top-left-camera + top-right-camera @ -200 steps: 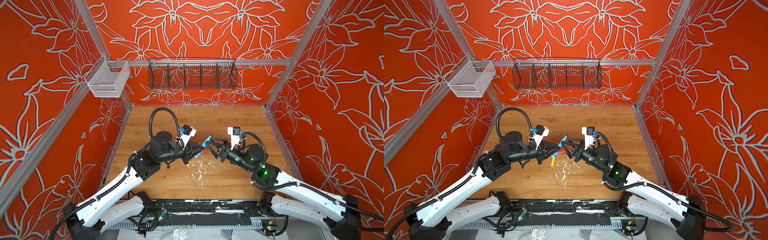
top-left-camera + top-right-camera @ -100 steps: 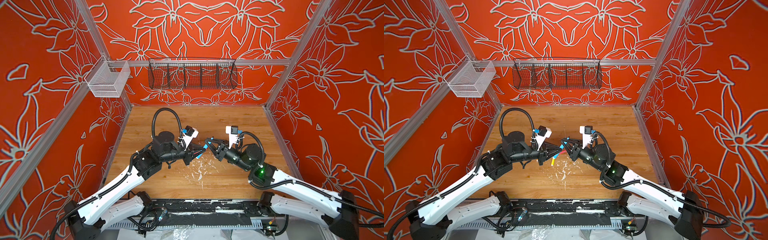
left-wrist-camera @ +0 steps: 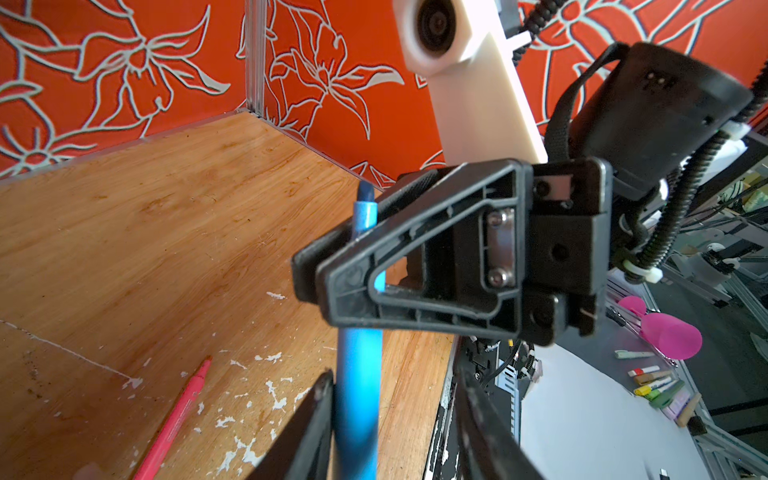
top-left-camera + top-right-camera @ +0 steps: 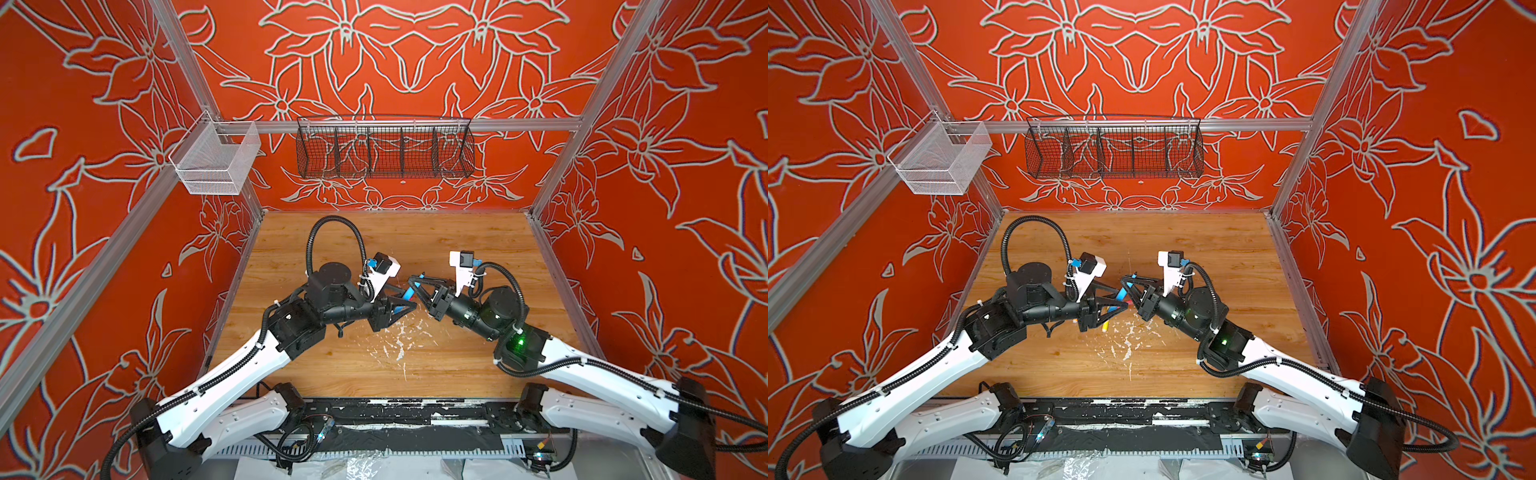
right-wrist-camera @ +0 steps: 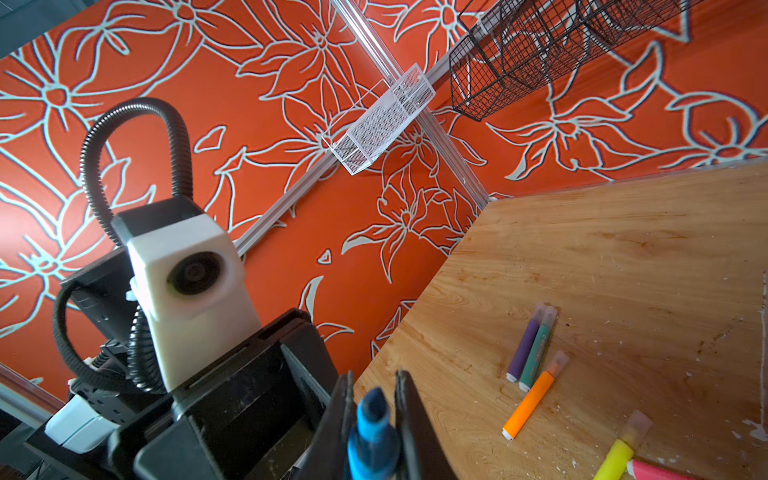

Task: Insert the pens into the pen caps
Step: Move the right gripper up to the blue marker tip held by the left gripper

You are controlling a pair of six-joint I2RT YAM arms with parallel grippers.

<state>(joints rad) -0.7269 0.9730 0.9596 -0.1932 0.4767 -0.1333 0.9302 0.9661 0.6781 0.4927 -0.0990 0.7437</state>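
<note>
You have two end effectors, and they meet tip to tip above the surface (image 5: pixel 623 249).

Your right end effector (image 5: pixel 374 384) is pinched tight on the blue pen (image 3: pixel 359 374). Your left end effector (image 3: pixel 392 374) has its jaws a little apart. The blue pen leans on one of its fingers (image 3: pixel 316 415), and there is a gap to the other finger. So only the right one grips the pen. The pen runs from the left jaws up through the right jaws, and its dark tip sticks out bare past them.

Count the pens and you get six. One, the blue, is up in the air. Five lie on the surface below the end effectors:
- Purple (image 5: pixel 524 347) and green (image 5: pixel 537 353) lie side by side and touch. They are out past the right end effector's tips.
- Orange (image 5: pixel 530 405) lies just beside the green pen's white end.
- Yellow (image 5: pixel 617 457) and pink (image 3: pixel 176 419) lie close together, just under the left end effector.

You can see four clear caps (image 5: pixel 558 360), and each one sits on a pen tip: purple, green, orange and yellow. The pink tip looks bare.

Dark print runs along the green pen, but it is too small to read.

On the wall hang one white basket (image 4: pixel 216 166) and one black basket (image 4: pixel 384 153).
</note>
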